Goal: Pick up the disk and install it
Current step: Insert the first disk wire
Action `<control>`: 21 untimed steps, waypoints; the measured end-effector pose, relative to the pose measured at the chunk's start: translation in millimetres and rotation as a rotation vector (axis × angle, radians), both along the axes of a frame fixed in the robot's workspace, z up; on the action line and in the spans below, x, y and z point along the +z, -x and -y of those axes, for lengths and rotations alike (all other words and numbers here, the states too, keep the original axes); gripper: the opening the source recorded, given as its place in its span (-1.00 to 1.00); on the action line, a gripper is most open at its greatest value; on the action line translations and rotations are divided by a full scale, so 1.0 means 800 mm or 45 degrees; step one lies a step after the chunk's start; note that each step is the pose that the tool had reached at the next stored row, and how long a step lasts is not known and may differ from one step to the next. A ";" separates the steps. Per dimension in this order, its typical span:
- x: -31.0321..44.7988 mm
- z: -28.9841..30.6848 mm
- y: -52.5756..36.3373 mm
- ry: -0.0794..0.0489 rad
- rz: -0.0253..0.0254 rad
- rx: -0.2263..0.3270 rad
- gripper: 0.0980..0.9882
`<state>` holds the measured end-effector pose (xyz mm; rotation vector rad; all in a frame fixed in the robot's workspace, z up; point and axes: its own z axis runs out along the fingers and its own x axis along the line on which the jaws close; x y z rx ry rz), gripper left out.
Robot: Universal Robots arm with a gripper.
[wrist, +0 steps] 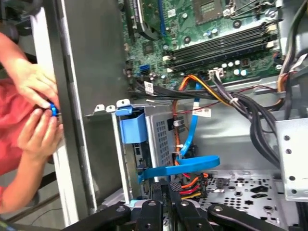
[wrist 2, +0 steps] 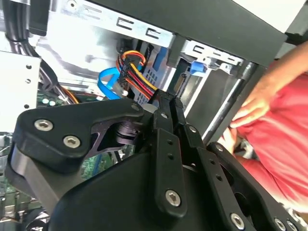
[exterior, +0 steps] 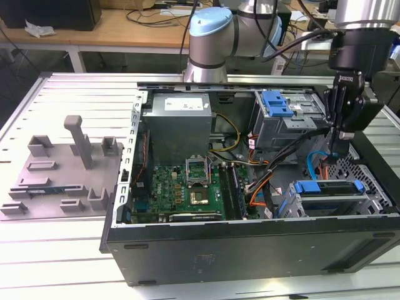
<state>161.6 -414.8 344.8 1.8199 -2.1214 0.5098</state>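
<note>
A ribbed silver aluminium desk [exterior: 75, 94] spread wide; beyond its far edge stood a light wooden table [exterior: 94, 34] strewn with dark cables [exterior: 147, 17].

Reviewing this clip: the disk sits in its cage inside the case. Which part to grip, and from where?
Probably the blue frame across the top of the disk, coming straight down through the open side of the case. The cage covers its flanks, so only that upper bar looks reachable. The gripper is beyond it, at the cables.
</note>
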 end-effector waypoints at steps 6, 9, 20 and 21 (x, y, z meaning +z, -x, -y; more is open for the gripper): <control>0.0056 0.0245 -0.004 -0.081 0.0001 0.000 -0.85; 0.0090 0.0368 -0.004 -0.146 0.0001 0.000 -0.85; 0.0126 0.0684 -0.002 -0.285 0.0003 0.007 -0.85; 0.0131 0.0704 -0.002 -0.300 0.0005 0.008 -0.85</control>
